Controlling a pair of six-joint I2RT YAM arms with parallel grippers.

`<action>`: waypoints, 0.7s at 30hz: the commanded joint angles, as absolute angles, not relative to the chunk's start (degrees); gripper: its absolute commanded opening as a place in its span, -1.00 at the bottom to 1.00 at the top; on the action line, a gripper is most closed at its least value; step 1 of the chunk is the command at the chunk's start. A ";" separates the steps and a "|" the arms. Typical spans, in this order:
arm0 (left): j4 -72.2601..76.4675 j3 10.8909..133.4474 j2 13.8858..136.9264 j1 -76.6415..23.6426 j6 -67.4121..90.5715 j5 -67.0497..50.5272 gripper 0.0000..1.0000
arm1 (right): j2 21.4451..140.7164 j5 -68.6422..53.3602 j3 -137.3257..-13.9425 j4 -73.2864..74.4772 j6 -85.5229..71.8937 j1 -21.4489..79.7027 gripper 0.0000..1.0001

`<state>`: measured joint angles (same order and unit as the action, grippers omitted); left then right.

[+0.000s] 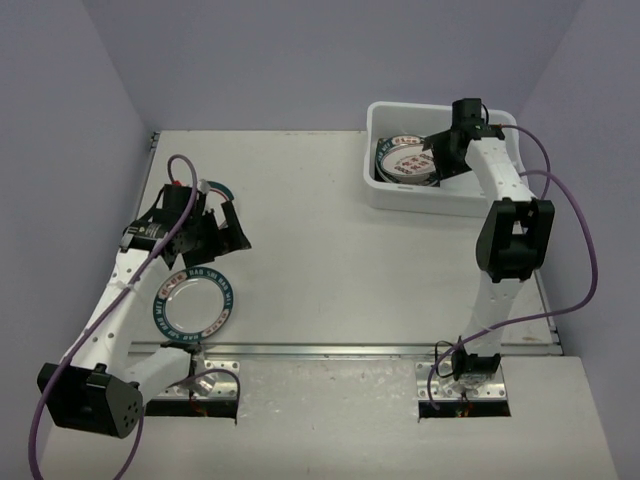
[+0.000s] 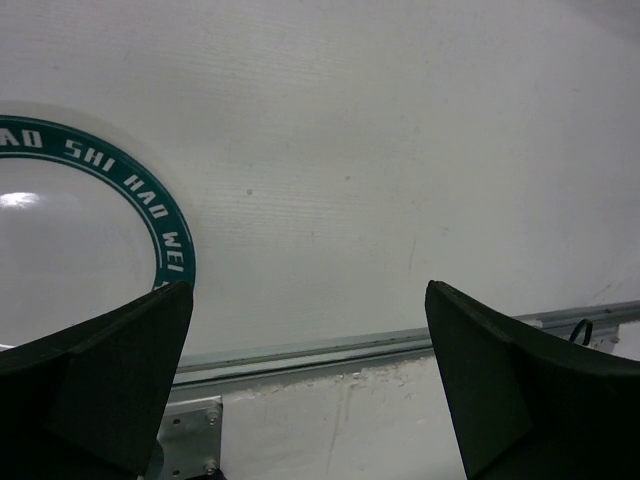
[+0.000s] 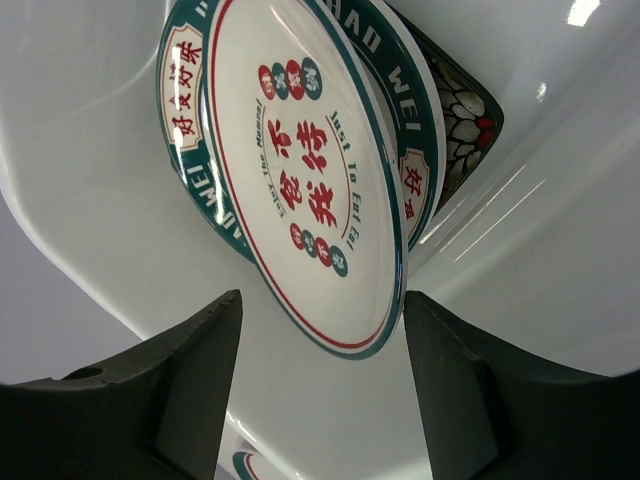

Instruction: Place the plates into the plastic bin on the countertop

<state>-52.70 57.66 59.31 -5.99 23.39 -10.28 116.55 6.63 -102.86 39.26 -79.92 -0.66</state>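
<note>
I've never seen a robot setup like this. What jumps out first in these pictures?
First, the white bin at the far right of the table, with lettered plates stacked inside and the open right tool hanging over them. Then a teal-rimmed plate lying on the table's near left, with the open left tool hovering empty close by.

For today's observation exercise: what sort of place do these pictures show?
Probably a robot test bench: plain walls enclose a table, a left arm and right arm are bolted at its near edge, and a plastic bin holds plates.
</note>
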 commanded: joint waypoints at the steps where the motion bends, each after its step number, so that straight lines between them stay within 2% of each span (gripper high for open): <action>1: -54.63 61.92 62.01 -3.33 25.47 -1.49 1.00 | 118.36 5.57 -109.82 50.35 -76.78 -0.35 0.32; 5: -55.57 65.93 63.19 0.34 26.33 0.37 1.00 | 117.82 2.96 -107.51 49.80 -73.63 -0.35 0.30; 12: -57.24 68.59 67.49 9.03 28.57 4.87 1.00 | 116.26 -5.77 -111.15 47.87 -67.87 1.12 0.31; 17: -56.78 66.54 68.43 17.56 33.53 9.30 1.00 | 110.31 -8.35 -119.85 42.80 -59.25 6.15 0.43; 19: -52.47 63.05 68.71 20.55 35.54 7.46 1.00 | 107.66 -15.39 -124.57 45.17 -52.93 9.89 0.47; 21: -47.12 59.68 68.86 22.15 37.88 4.89 1.00 | 101.55 -26.45 -114.78 42.39 -50.31 12.46 0.70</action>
